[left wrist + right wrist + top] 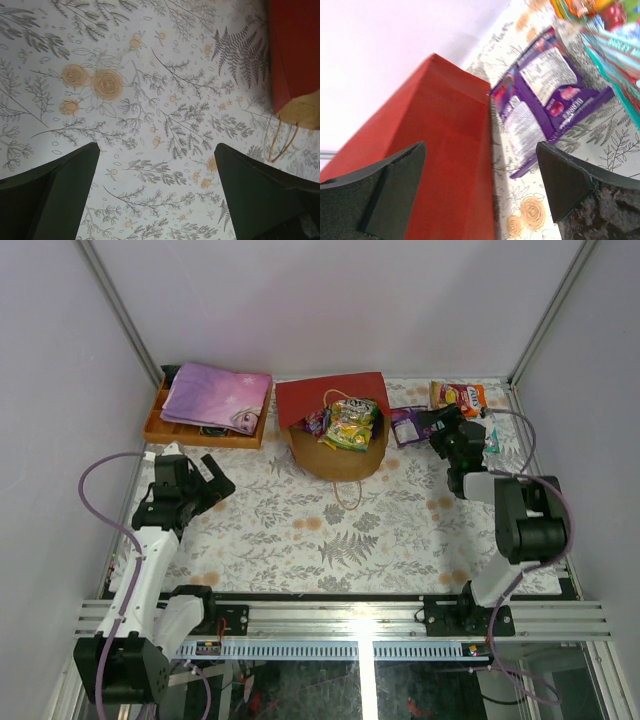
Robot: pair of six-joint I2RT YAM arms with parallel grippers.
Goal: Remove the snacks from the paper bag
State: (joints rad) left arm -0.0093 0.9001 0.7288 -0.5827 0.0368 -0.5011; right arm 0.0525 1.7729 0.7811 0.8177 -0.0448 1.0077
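- We are looking at the paper bag (330, 398) lying on its side at the far middle of the worktop (300, 530). Its red side is facing up and its brown kraft mouth is gaping toward the arms.
- The job is looking partly done: a purple packet (408, 424), an orange packet (458, 396) and a teal-edged packet (492, 437) are lying outside the bag at the far right.
- We are judging the rest as left to do. A green-and-yellow packet (352, 426) and at least one more beside it are crowding the bag's mouth, and anything deeper is hidden from us.
- The right fingers (385, 185) are standing wide apart and gripping nothing, hanging low near the purple packet, with the bag's red side close by.
- The left fingers (60, 195) are likewise spread and empty, hovering over bare worktop to the left of the bag.
- The packets are showing as glossy, crinkled film in flat pillow shapes, likely slippery to pinch. The bag is reading as matte, stiff paper with sharp folded edges.
- The worktop is wearing a pale print of grey ferns and tan roses.
- An orange tray (158, 426) holding a folded pink-purple cloth (215, 395) is sitting at the far left, well apart from the bag.
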